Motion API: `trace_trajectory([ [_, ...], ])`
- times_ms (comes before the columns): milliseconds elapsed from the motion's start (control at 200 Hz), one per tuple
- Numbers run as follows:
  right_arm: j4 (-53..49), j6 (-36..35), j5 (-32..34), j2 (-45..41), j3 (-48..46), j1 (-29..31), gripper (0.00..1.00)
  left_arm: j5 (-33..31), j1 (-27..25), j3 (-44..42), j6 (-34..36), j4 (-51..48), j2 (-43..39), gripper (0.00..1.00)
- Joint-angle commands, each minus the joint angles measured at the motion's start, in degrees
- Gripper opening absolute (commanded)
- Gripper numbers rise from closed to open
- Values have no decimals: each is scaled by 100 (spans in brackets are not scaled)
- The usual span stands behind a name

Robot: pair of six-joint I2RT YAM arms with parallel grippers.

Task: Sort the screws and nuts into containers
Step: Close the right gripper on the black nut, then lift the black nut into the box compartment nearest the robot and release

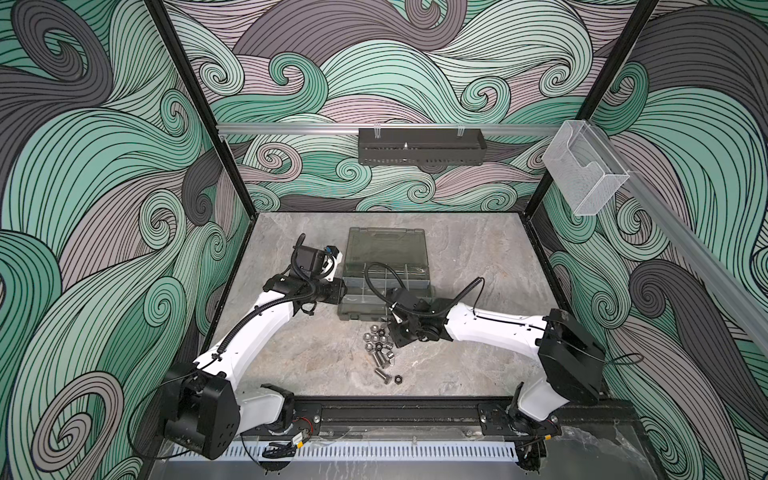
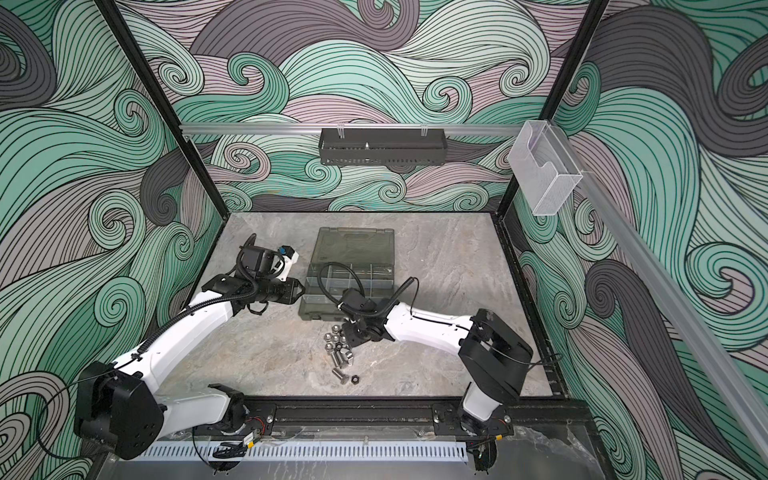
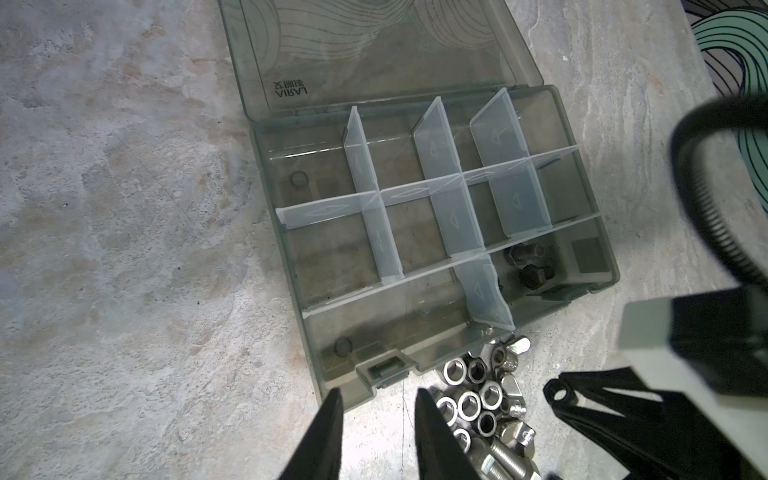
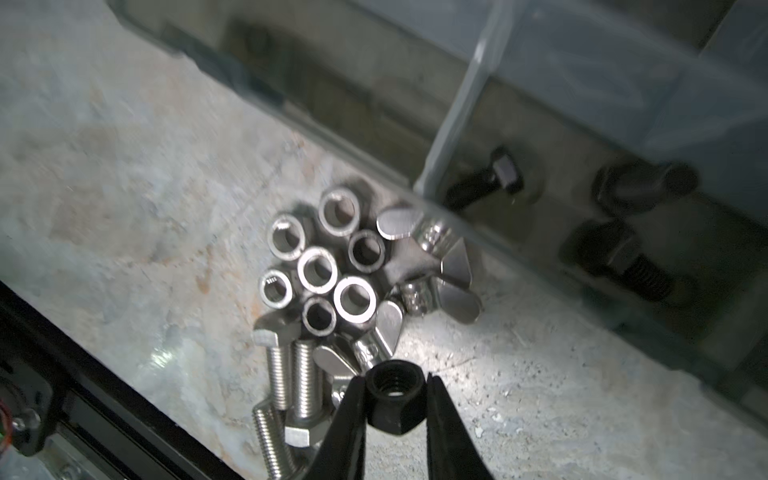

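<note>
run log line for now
right gripper: shut on black nut | left gripper: open, empty | black screws: in organiser case | silver pile: on table

Black perforated tray [image 1: 420, 146], white wire-mesh box [image 1: 586, 174] on swirl-patterned walls [image 1: 83, 166]; grey stone tabletop [image 1: 291, 365].

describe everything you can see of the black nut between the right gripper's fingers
The black nut is small, matte, metal-looking and six-sided, its threaded hole facing the wrist camera. The right gripper pinches it, one finger on each side. It is beside the pile of silver nuts and bolts; whether it touches the table is unclear.
</note>
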Motion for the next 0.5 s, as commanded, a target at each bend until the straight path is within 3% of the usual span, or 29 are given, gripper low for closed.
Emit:
trace_trajectory([
  [0,-91,-427,71,31,550,-224,23,112,43,120,-34,8,18,33],
  [275,-35,-776,-101,1130,1815,-382,24,125,48,115,-34,8,27,34],
  [495,-26,-690,-289,1737,2206,-427,29,171,47,129,-34,18,53,34],
])
